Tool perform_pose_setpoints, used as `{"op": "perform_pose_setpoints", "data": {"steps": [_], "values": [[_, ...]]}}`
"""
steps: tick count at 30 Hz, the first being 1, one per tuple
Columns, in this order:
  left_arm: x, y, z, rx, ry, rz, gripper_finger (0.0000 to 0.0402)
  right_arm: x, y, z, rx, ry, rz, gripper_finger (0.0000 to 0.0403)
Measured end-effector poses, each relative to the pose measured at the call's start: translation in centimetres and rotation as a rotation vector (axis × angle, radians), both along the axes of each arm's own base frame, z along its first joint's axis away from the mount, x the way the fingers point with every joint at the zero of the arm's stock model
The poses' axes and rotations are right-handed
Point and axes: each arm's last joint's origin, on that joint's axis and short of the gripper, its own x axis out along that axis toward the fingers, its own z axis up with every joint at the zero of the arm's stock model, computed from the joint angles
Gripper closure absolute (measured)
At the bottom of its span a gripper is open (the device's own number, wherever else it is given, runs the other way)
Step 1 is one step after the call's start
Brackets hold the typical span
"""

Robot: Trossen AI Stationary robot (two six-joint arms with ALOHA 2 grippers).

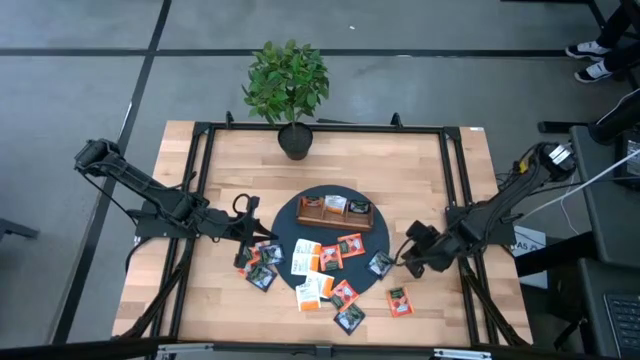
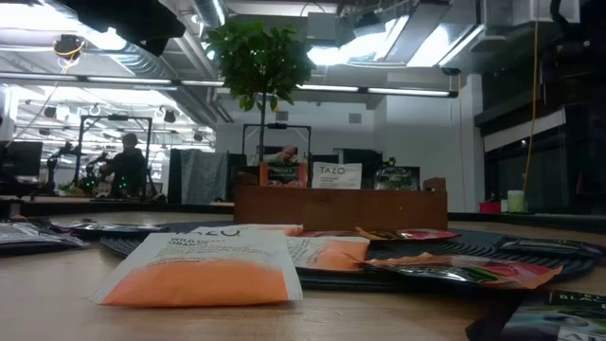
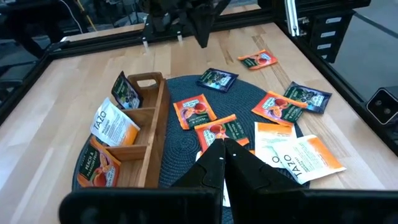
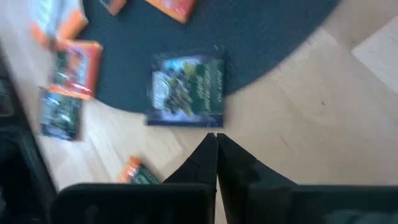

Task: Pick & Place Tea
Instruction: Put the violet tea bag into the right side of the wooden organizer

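Several small square tea sachets, orange, white and dark, lie flat on and around a round dark mat (image 1: 290, 225). Three more stand upright in the wooden tray (image 1: 334, 224) at the mat's far side, also visible in the left wrist view (image 3: 155, 124). My left gripper (image 1: 262, 236) hangs shut above the mat's left edge. My right gripper (image 1: 405, 262) is shut and hovers at the mat's right edge, just right of a blue-dark sachet (image 4: 186, 90) that lies partly on the mat.
A potted plant (image 1: 294, 140) stands at the table's far edge behind the tray. A black frame rail (image 1: 455, 190) runs around the tabletop. One orange sachet (image 1: 399, 300) lies on bare wood at the near right. A person sits far off in the room (image 2: 128, 166).
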Motion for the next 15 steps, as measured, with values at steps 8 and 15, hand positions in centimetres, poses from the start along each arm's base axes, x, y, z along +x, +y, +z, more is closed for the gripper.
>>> {"op": "perform_pose_setpoints", "data": {"steps": [8,15], "values": [[0.0,0.0,0.0,0.0,0.0,0.001,0.0398,-1.0,-0.9,-2.2,0.061,-0.049,-0.043,0.0378],[0.0,0.0,0.0,0.001,0.001,0.003,0.0398,-1.3,-1.1,-2.9,0.085,-0.045,-0.099,0.0374]]}}
